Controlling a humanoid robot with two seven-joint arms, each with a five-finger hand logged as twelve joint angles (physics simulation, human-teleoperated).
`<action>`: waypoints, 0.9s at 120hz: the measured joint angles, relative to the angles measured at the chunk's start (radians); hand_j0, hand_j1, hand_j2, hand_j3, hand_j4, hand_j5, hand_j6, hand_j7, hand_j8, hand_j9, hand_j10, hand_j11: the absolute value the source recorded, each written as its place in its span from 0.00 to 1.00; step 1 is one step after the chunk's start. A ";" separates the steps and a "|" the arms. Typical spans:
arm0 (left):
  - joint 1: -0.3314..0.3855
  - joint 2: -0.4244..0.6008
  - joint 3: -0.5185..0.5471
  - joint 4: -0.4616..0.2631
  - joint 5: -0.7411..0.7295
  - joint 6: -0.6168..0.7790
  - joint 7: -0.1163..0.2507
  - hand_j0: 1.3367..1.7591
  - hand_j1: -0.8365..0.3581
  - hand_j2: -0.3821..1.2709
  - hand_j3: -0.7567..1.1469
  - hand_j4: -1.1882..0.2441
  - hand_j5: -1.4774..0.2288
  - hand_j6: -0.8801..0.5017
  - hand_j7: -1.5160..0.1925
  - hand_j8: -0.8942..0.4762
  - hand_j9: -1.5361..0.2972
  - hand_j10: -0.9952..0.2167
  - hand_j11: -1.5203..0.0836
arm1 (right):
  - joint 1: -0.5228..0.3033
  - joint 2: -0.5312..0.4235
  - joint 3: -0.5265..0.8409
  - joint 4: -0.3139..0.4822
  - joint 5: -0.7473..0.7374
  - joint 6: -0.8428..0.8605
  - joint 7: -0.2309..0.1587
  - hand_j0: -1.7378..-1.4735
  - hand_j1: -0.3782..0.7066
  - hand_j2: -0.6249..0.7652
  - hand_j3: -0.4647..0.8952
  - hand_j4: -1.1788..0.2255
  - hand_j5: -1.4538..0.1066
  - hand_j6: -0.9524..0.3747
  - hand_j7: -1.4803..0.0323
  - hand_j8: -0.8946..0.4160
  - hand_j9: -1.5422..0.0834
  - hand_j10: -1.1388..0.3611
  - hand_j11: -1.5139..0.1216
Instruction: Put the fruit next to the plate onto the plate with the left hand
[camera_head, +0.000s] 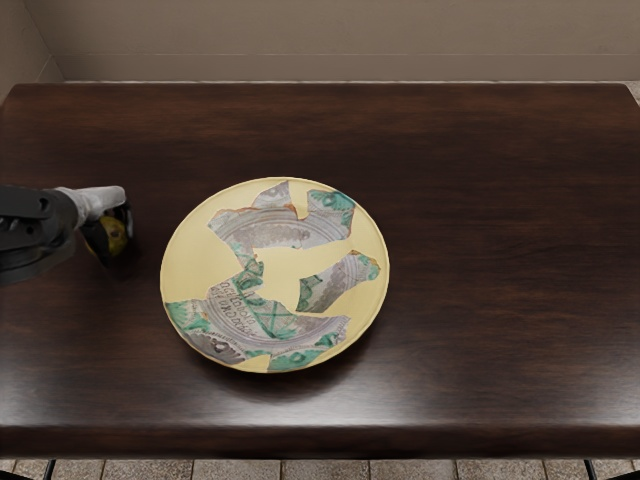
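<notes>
A round yellow plate (275, 274) with grey and green patches lies in the middle of the dark wooden table. Just left of it sits a small yellowish-green fruit (113, 237), mostly covered by my left hand (108, 225). The left arm comes in from the left edge, dark with a grey wrist. The hand sits right over the fruit, a gap of bare table between it and the plate's left rim. Only a little of the fruit shows below the wrist, and the fingers around it are hidden in shadow.
The dark table (480, 200) stretches wide to the right and behind the plate, with its front edge near the bottom of the view. A tiled floor shows below it and a pale wall behind.
</notes>
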 joint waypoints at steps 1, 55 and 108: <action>-0.003 0.002 0.000 -0.001 0.000 -0.002 0.000 0.73 0.44 0.45 0.40 0.37 0.15 0.48 0.21 0.53 0.21 0.53 0.20 | 0.000 0.000 0.000 0.000 0.000 0.000 0.000 0.30 0.07 0.44 0.34 0.81 0.90 0.69 0.95 0.66 0.92 0.74 0.90; -0.204 0.056 0.002 -0.065 -0.087 -0.148 0.002 0.74 0.42 0.51 0.40 0.31 0.11 0.50 0.16 0.54 0.19 0.50 0.21 | 0.000 0.000 0.000 0.000 0.000 0.000 0.000 0.30 0.07 0.44 0.34 0.81 0.90 0.69 0.95 0.66 0.92 0.74 0.90; -0.390 0.067 0.006 -0.163 -0.184 -0.292 0.010 0.75 0.50 0.57 0.40 0.26 0.14 0.40 0.18 0.42 0.20 0.36 0.21 | 0.000 0.000 0.000 0.000 0.000 0.000 0.000 0.30 0.07 0.44 0.34 0.81 0.90 0.69 0.95 0.66 0.92 0.74 0.90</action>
